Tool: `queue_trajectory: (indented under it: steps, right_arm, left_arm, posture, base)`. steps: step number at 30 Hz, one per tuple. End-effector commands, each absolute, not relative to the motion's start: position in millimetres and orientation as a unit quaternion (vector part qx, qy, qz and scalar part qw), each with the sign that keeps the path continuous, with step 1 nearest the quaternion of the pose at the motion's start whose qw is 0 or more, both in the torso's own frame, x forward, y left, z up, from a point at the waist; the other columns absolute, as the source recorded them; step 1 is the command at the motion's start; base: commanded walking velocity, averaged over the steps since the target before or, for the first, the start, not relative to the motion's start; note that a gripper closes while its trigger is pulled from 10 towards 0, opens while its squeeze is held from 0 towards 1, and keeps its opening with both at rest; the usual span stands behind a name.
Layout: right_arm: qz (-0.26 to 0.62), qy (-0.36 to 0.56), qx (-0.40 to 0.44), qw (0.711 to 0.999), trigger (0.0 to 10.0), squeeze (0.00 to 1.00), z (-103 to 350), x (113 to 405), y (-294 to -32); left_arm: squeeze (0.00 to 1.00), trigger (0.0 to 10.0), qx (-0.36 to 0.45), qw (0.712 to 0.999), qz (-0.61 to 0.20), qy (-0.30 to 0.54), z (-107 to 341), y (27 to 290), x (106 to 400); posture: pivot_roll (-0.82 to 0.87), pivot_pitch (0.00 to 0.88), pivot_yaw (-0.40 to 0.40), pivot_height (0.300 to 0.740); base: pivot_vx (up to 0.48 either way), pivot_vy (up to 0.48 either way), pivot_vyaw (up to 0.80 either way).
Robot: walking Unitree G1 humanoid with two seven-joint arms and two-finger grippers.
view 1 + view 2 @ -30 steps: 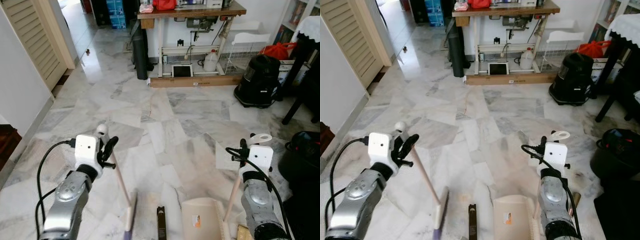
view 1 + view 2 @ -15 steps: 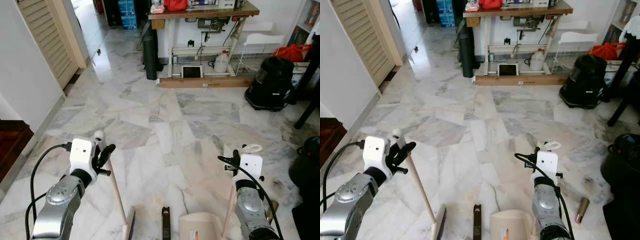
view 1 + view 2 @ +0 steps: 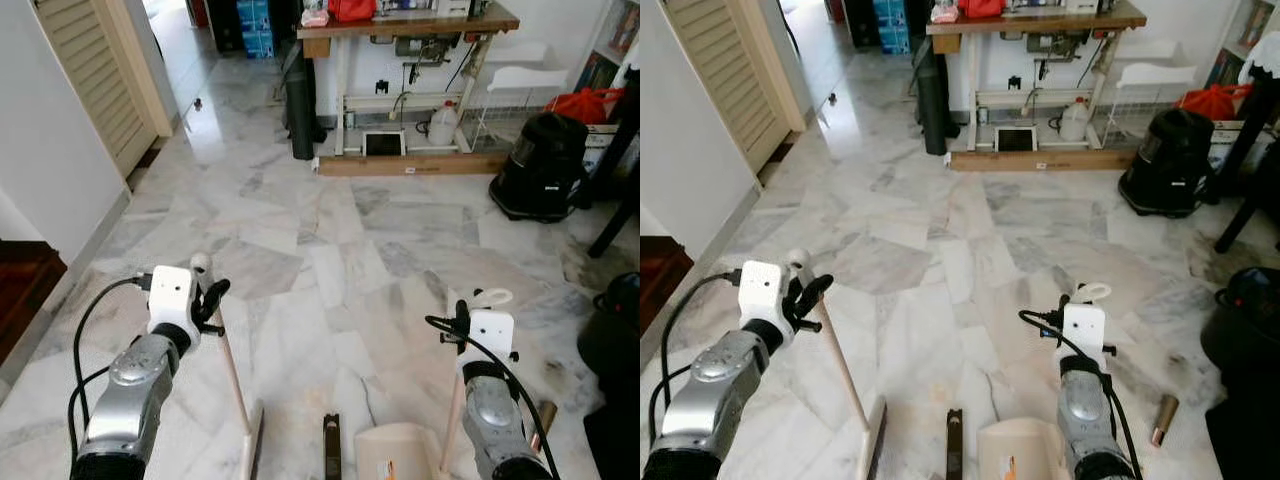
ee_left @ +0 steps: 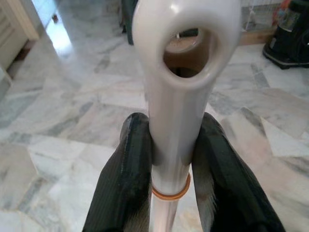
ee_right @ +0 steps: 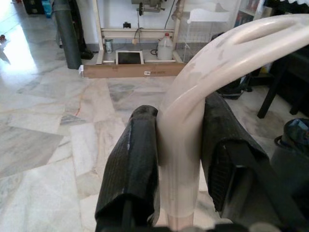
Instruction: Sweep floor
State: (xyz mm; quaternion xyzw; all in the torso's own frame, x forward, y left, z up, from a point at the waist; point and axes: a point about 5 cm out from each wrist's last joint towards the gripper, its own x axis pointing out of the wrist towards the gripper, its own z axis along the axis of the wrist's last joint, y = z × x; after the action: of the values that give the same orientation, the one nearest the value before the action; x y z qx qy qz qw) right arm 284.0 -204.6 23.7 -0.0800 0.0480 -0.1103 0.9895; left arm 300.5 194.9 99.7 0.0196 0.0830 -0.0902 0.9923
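My left gripper [image 3: 208, 297] is shut on the cream handle of a broom [image 3: 232, 372] near its top end; the stick slants down to the brush head [image 3: 254, 450] on the marble floor. In the left wrist view the two black fingers [image 4: 128, 179] clamp the handle [image 4: 176, 121] below its hanging hole. My right gripper [image 3: 462, 312] is shut on the cream loop handle of a dustpan [image 3: 452, 420]; the beige pan [image 3: 400, 455] rests on the floor between the arms. In the right wrist view the fingers [image 5: 137, 164] squeeze the dustpan handle [image 5: 186, 145].
A small dark flat object [image 3: 331, 450] lies on the floor between broom and pan. A cylindrical item [image 3: 1164, 418] lies at the right. A black vacuum [image 3: 540, 165], a work table [image 3: 400, 30], a dark bin [image 3: 615, 320] and a louvred door [image 3: 95, 80] ring the room.
The head camera lifted and shifted a second ago, then steadied. Both arms have drawn slightly inward, still holding broom and dustpan.
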Motion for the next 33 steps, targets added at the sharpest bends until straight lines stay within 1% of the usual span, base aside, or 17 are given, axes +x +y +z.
queue_trajectory:
  steps: [1, 6, 8, 9, 15, 17, 21, 23, 26, 28, 31, 33]
  right_arm:
    - [-0.108, 0.043, -0.077, 0.99, 10.0, 0.0, 24.4, 284.2, -203.8]
    - [-0.104, 0.04, -0.079, 0.991, 10.0, 0.0, 24.4, 283.2, -203.4]
    - [-0.103, 0.04, -0.079, 0.991, 10.0, 0.0, 23.7, 281.8, -204.1]
    - [-0.102, 0.04, -0.078, 0.991, 10.0, 0.0, 23.1, 280.9, -204.5]
    - [-0.095, 0.036, -0.08, 0.992, 10.0, 0.0, 22.4, 278.1, -204.1]
    - [-0.096, 0.035, -0.078, 0.992, 10.0, 0.0, 22.4, 277.8, -203.8]
    - [-0.089, 0.026, -0.076, 0.993, 10.0, 0.0, 24.4, 278.4, -201.1]
    - [-0.092, 0.022, -0.075, 0.993, 10.0, 0.0, 26.2, 279.2, -203.0]
    - [-0.092, 0.023, -0.075, 0.993, 10.0, 0.0, 26.6, 279.7, -203.8]
    - [-0.091, 0.023, -0.076, 0.993, 10.0, 0.0, 27.5, 281.0, -204.2]
    - [-0.088, 0.024, -0.075, 0.993, 10.0, 0.0, 28.6, 283.2, -203.6]
    - [-0.088, 0.024, -0.075, 0.993, 10.0, 0.0, 28.7, 283.6, -203.3]
  left_arm:
    - [0.0, 10.0, 0.02, 0.993, -0.088, 0.076, 102.5, 195.8, 306.7]
    - [0.0, 10.0, 0.009, 0.993, -0.084, 0.077, 100.3, 194.1, 312.6]
    - [0.0, 10.0, 0.0, 0.99, -0.103, 0.093, 94.9, 188.1, 315.2]
    - [0.0, 10.0, -0.012, 0.986, -0.118, 0.115, 88.0, 183.9, 314.7]
    - [0.0, 10.0, -0.052, 0.984, -0.108, 0.131, 77.8, 184.4, 317.2]
    - [0.0, 10.0, -0.043, 0.983, -0.111, 0.141, 75.3, 184.1, 317.7]
    - [0.0, 10.0, -0.06, 0.978, -0.122, 0.157, 69.5, 181.4, 317.6]
    - [0.0, 10.0, -0.089, 0.972, -0.138, 0.165, 68.9, 176.7, 318.7]
    - [0.0, 10.0, -0.107, 0.968, -0.149, 0.17, 69.3, 174.3, 320.2]
    - [0.0, 10.0, -0.148, 0.962, -0.151, 0.175, 71.5, 174.5, 323.4]
    - [0.0, 10.0, -0.186, 0.953, -0.165, 0.175, 76.0, 174.6, 324.6]
    - [0.0, 10.0, -0.192, 0.95, -0.172, 0.175, 77.6, 174.5, 324.6]
  posture:
    - [0.14, 0.0, 0.084, 0.74]
    - [0.13, 0.0, 0.08, 0.74]
    - [0.12, 0.0, 0.08, 0.74]
    - [0.12, 0.0, 0.08, 0.74]
    - [0.1, 0.0, 0.082, 0.74]
    - [0.09, 0.0, 0.084, 0.74]
    - [0.08, 0.0, 0.088, 0.74]
    - [0.08, 0.0, 0.086, 0.74]
    - [0.08, 0.0, 0.084, 0.74]
    - [0.08, 0.0, 0.078, 0.74]
    - [0.09, 0.0, 0.075, 0.74]
    - [0.09, 0.0, 0.075, 0.74]
  base:
    - [0.0, 0.0, 0.0]
    - [0.0, 0.0, 0.0]
    - [0.0, 0.0, 0.0]
    - [0.0, 0.0, 0.0]
    - [0.0, 0.0, 0.0]
    - [0.0, 0.0, 0.0]
    - [0.0, 0.0, 0.0]
    - [0.0, 0.0, 0.0]
    - [0.0, 0.0, 0.0]
    - [0.0, 0.0, 0.0]
    - [0.0, 0.0, 0.0]
    - [0.0, 0.0, 0.0]
